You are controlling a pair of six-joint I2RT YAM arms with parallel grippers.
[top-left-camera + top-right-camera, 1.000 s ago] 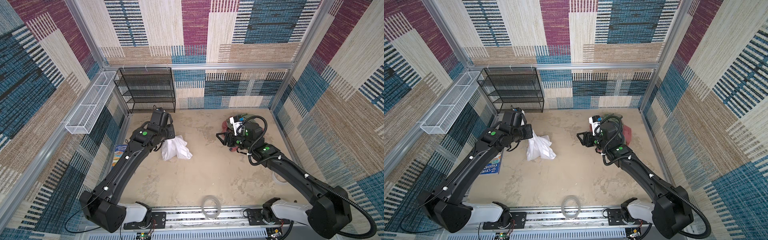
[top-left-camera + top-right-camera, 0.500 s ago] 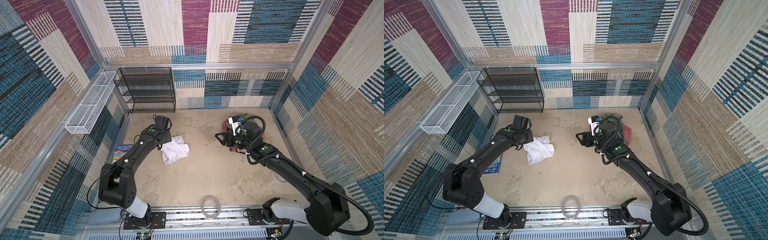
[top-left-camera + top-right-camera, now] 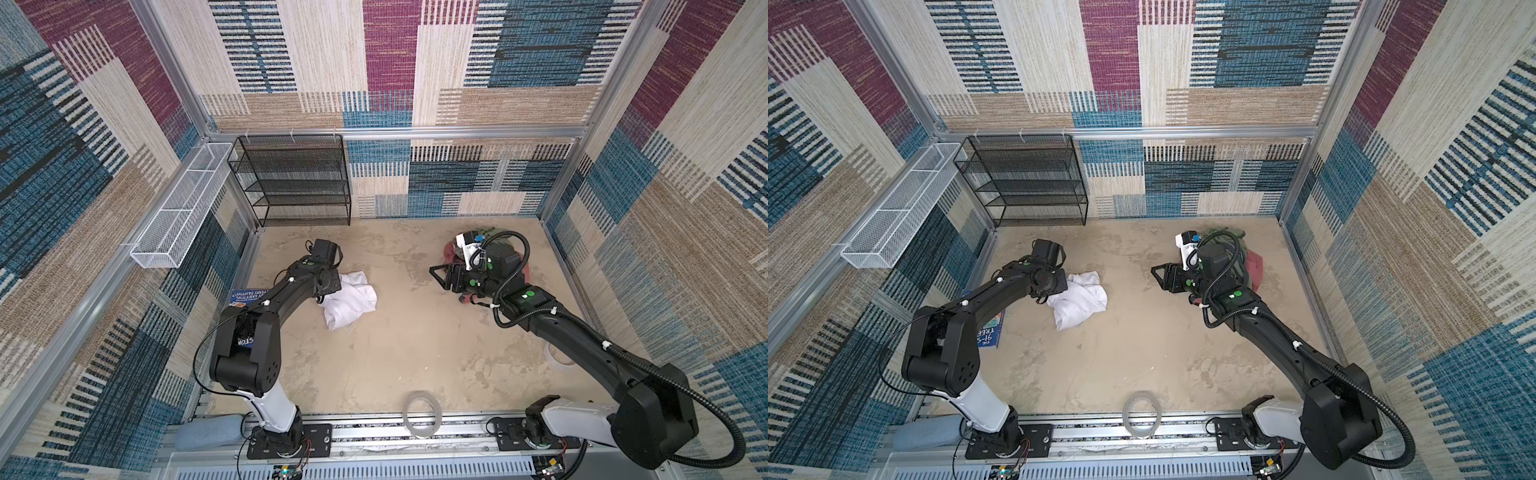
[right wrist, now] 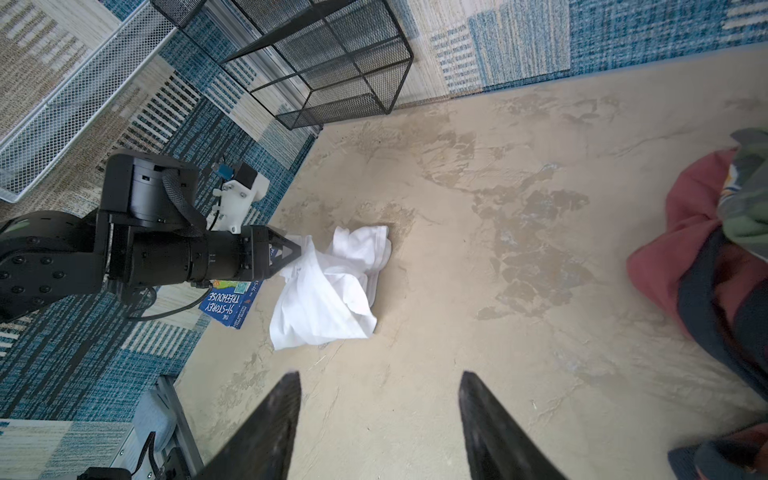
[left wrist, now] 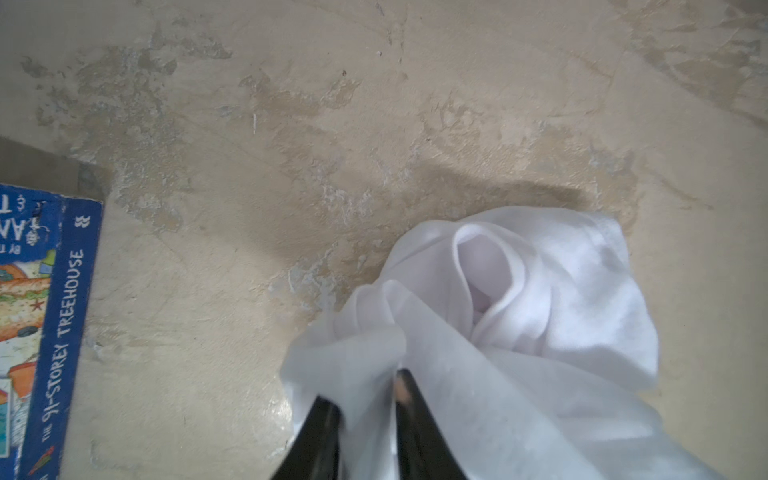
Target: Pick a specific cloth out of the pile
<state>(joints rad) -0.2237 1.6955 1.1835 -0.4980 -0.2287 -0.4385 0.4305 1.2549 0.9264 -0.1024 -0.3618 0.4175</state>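
While the right gripper [image 4: 380,376] hovers over bare worktop [image 3: 415,353] just beside the pile [image 3: 1254,266], its fingers spread wide with nothing between them, the cloth [image 3: 353,299] lies well apart from that heap, towards the left side of the worktop. It is plain white and crumpled into a loose mound, most of it resting on the beige surface. The left gripper [image 5: 360,386] sits low at the edge of the cloth; in the left wrist view its two dark fingers [image 5: 415,424] stand only a narrow way apart, with a bunched fold of the white fabric between them and more of it draped around one of them, and whether they pinch that fold or merely flank it cannot be told. The pile, at the back right, shows red-pink, olive-green and navy garments, partly hidden under the right arm's wrist. Near the cloth, partly under the left arm, lies a blue paperback [image 5: 41,332] whose spine reads The 91-Storey Treehouse. A black mesh rack [image 3: 291,183] stands against the back wall
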